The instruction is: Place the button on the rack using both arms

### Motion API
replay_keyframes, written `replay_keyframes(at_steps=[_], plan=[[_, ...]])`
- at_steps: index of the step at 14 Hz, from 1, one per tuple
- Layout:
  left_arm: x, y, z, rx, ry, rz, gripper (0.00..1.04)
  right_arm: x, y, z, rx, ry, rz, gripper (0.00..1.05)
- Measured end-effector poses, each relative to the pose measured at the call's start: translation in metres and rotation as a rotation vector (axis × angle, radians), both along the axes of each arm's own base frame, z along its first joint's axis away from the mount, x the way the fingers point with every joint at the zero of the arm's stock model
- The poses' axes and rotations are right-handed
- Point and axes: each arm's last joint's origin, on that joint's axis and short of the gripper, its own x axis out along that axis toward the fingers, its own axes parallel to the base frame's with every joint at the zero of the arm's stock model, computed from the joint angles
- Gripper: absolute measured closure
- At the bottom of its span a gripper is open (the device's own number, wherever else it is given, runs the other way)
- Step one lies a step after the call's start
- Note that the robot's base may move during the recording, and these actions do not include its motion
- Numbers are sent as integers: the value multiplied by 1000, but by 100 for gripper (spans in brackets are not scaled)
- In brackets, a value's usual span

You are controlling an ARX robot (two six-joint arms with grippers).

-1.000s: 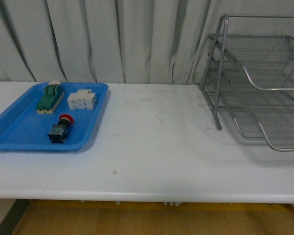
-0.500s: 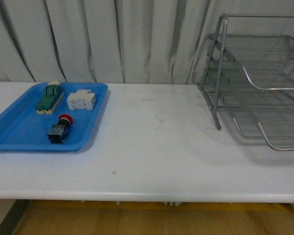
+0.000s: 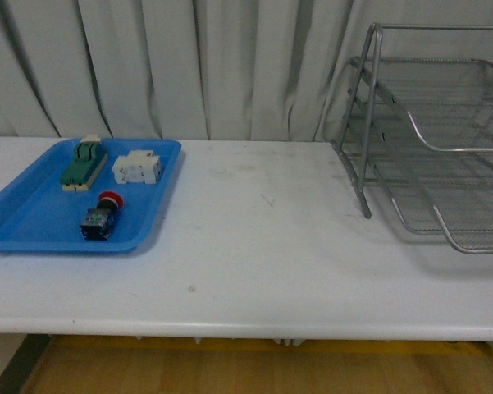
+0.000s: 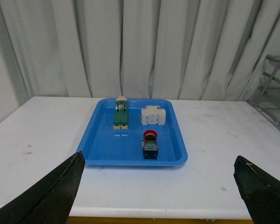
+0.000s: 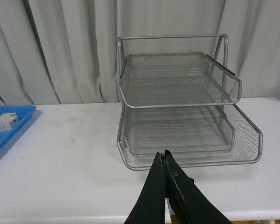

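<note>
Left tool (image 4: pixel 158 158): fingers wide apart, nothing between them. Sits level off the desk's (image 3: pixel 262 254) near edge, aimed at the tray (image 3: pixel 33 217).
Right tool (image 5: pixel 162 154): fingers pressed together, empty. High at the near edge, pointed at the rack's (image 3: pixel 443 148) open front.
Button (image 3: pixel 101 217): in the tray, near its front rim. Lies on its side with the dark body nearer and the red cap pointing away.
Behind button: green switch (image 3: pixel 84 162) back-left, white block (image 3: pixel 139 168) back-right, a gap between them.
Layout: tray on the desk's left, rack on its right, well apart.
Curtain (image 3: pixel 230 66): grey folds behind the desk.
Front view: tray and rack in one shot, rack cut off at the edge. Tools show only in the wrist views.
Left wrist view: whole tray, just a sliver of rack.
Right wrist view: whole rack, only a tray corner with the white block.
</note>
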Motion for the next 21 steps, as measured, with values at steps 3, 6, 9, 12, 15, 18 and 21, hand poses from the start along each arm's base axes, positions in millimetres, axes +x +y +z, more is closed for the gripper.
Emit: replay_keyframes(at_steps=[3,6,9,12,15,18,21], plan=[[0,0,0,0,0,0,7,-4,0,0,0,0,0,103],[0,0,0,0,0,0,7,-8,0,0,0,0,0,103],[0,0,0,0,0,2,7,-19,0,-4,0,15,-1,103],[0,0,0,0,0,0,7,-20,0,-3,0,6,-2,103],[0,0,0,0,0,0,7,-20,0,-4,-3,9,-2,72],[0,0,0,0,0,0,7,-20,0,-4,-3,9,-2,34],[0,0,0,0,0,0,7,-20,0,-4,-3,9,-2,16]])
